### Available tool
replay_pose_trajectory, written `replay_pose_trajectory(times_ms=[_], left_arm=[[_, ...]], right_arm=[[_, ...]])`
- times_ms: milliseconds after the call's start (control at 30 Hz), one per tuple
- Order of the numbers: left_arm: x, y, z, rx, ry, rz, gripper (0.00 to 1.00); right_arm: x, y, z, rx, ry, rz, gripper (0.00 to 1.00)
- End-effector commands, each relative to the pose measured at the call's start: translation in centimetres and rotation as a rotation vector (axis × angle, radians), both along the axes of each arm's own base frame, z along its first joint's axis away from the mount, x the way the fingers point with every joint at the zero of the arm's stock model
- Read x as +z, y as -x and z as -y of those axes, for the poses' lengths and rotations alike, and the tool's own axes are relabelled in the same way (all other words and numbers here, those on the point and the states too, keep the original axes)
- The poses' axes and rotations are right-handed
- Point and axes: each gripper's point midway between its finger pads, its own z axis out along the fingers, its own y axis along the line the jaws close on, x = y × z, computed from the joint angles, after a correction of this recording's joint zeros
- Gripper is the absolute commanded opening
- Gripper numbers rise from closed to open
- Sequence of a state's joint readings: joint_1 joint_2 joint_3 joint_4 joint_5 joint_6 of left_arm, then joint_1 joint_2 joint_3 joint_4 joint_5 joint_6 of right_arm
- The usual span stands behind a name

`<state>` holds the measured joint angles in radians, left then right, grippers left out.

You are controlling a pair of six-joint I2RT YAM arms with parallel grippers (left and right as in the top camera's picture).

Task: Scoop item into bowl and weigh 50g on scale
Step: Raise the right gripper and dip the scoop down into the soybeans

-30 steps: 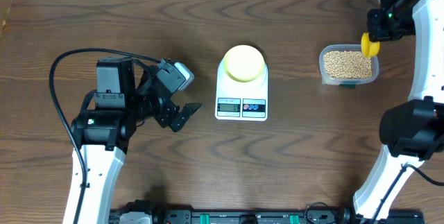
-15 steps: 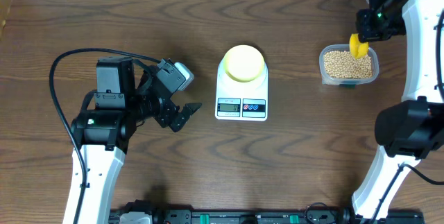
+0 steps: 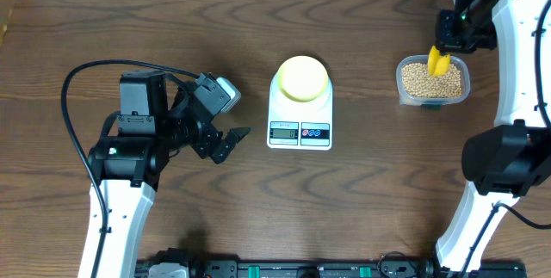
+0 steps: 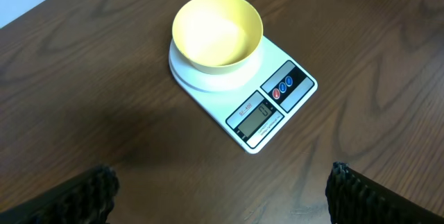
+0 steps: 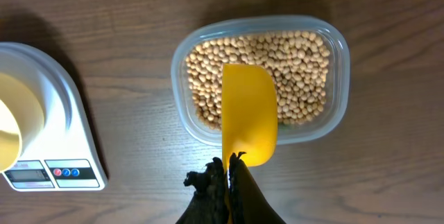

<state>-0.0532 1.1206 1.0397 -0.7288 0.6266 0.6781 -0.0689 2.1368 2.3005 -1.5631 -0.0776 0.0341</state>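
The pale yellow-green bowl (image 3: 302,77) stands empty on the white scale (image 3: 300,119) at mid table; both also show in the left wrist view, bowl (image 4: 217,21) on scale (image 4: 270,109). The tan beans (image 3: 422,80) fill a clear plastic tub (image 3: 433,100) at the right. My right gripper (image 3: 455,30) is shut on the handle of a bright yellow scoop (image 3: 438,61), held over the tub; in the right wrist view the scoop (image 5: 248,116) hangs above the beans (image 5: 298,61), gripper (image 5: 227,175) below it. My left gripper (image 3: 231,139) is open and empty, left of the scale.
A black cable (image 3: 95,71) loops from the left arm over the table. The table's far edge meets a pale wall at the top. The tub (image 5: 336,78) sits close to the right arm's upright link.
My right gripper has carried the yellow scoop leftward, from the tub's right edge to over the beans. The left arm has not moved.
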Motion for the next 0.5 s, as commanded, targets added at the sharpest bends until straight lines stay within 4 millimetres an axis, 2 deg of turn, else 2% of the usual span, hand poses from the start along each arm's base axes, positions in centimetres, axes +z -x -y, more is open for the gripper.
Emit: replay_pose_trajectory(times_ms=[0,467], left_arm=[[-0.1,0.04,0.09,-0.009,0.007,-0.003,0.98],[-0.1,0.03,0.08,-0.008,0.007,-0.003,0.98]], right_arm=[[-0.37,-0.31,0.49,-0.002,0.045,-0.001,0.01],[-1.05,-0.74,1.28,0.133,0.108,-0.002,0.01]])
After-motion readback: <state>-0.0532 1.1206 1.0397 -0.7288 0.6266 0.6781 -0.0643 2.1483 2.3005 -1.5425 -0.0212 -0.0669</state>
